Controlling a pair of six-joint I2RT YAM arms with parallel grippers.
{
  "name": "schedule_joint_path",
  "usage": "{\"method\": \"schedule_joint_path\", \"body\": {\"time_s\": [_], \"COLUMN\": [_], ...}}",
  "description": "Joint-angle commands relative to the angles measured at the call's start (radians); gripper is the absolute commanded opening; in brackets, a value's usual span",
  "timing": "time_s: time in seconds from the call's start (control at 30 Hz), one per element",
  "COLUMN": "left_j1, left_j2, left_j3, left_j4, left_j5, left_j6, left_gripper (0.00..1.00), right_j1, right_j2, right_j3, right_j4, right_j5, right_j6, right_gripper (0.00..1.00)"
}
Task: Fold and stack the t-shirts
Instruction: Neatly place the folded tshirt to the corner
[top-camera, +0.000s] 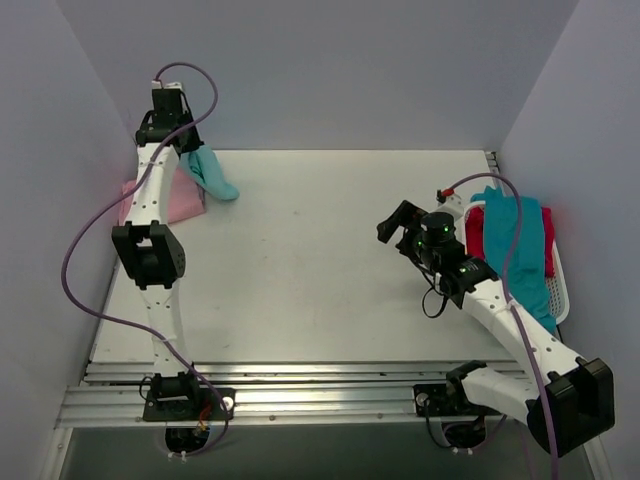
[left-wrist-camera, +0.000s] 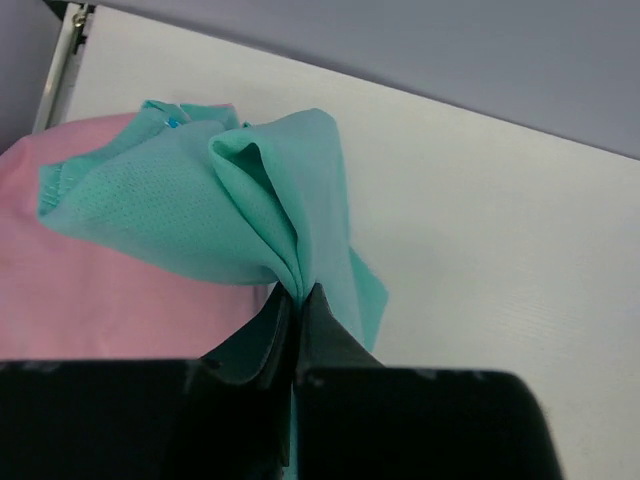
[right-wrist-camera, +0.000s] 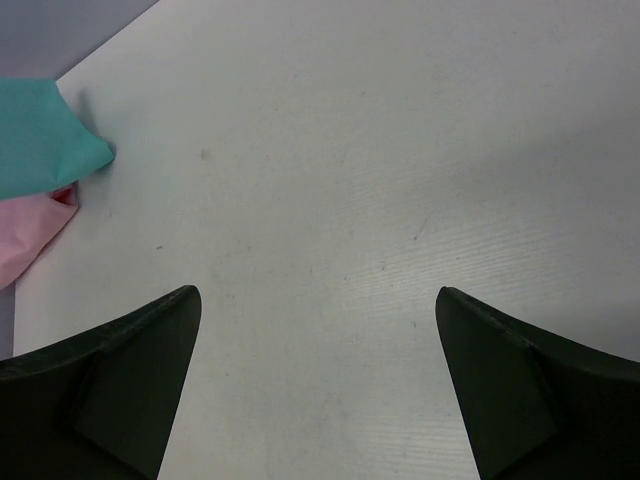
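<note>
Left gripper (left-wrist-camera: 297, 295) jaws clamped on bunched fold of mint-teal shirt (left-wrist-camera: 250, 200) — far left of counter (top-camera: 320, 260), draped partly over pink shirt (left-wrist-camera: 90, 310). Right gripper (top-camera: 402, 226) jaws spread wide, empty. Cotton light, limp, slumps — judge hem corners or shoulders a better hold than mid-bunch.

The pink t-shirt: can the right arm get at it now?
Probably not. The pink t-shirt lies far left, partly under the mint t-shirt pinched by the left end effector; the open right end effector is across the table.
</note>
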Motion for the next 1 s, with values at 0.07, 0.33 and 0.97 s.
{"method": "schedule_joint_path", "body": {"time_s": [0.07,0.33,0.97], "left_j1": [0.089,0.175,0.050], "left_j2": [-0.054,-0.157,-0.563], "left_j3": [-0.018,-0.222,-0.582], "left_j4": [-0.052,0.023,0.123], "left_j5": [-0.060,-0.204,-0.379], "left_j6": [0.054,0.102,-0.128], "left_gripper": [0.02,0.08,0.94], "right_j1": [-0.010,-0.007,0.013], "right_j2": [0.033,0.110,0.139], "right_j3": [0.000,0.000,-0.009], "right_j4": [0.041,0.064,0.081], "right_j5": [-0.031,-0.071,0.013], "right_j6": [-0.018,-0.031,-0.040], "right_gripper": [1.00,1.00,1.00]}}
